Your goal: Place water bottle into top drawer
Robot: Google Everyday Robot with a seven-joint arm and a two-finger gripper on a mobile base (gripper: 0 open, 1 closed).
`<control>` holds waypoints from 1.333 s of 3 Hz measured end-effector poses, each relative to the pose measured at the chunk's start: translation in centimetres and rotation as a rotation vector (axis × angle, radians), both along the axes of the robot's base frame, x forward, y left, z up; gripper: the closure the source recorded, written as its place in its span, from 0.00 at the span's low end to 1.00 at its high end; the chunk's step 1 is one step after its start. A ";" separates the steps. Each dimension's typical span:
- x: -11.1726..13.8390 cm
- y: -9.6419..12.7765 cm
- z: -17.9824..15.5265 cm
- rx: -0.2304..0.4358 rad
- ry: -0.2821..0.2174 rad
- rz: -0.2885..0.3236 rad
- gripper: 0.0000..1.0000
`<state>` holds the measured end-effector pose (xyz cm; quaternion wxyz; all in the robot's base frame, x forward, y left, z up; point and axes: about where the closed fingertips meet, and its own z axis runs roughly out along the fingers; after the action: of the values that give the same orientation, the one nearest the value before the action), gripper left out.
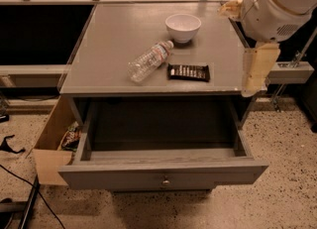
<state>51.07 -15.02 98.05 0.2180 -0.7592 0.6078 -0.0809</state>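
One water bottle (148, 62), clear and crinkled with a white cap, lies on its side on the grey cabinet top (114, 34), set diagonally with the cap end pointing up-right toward the bowl; it sits on the top surface, not in the drawer. One white bowl (183, 26) stands upright behind it, near the cap but not touching. One dark snack bar (188, 72) lies flat just right of the bottle, close to the front edge of the top, apart from both bottle and bowl. One top drawer (163, 173) is pulled out wide below the top, with a flat grey front panel and one small round knob (166, 180) at its centre; the inside is in shadow. One brown cardboard box (49, 143) stands on the speckled floor (282, 173) against the cabinet's left side, flap open, with some colourful packets inside. One dark cable (29, 186) runs across the floor at lower left. One gripper (257, 69) hangs at the cabinet's right edge, under the arm's big white rounded housing (277, 5), well apart from the bottle and holding nothing that shows; it is wide open.
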 end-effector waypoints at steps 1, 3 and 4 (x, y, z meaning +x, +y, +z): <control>0.0 0.0 0.0 0.000 0.000 0.000 0.00; 4.6 4.1 -0.1 -0.061 -0.112 0.276 0.00; 7.9 7.3 -0.8 -0.096 -0.129 0.439 0.00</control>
<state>58.92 -7.74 97.30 0.2323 -0.8761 0.4082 -0.1088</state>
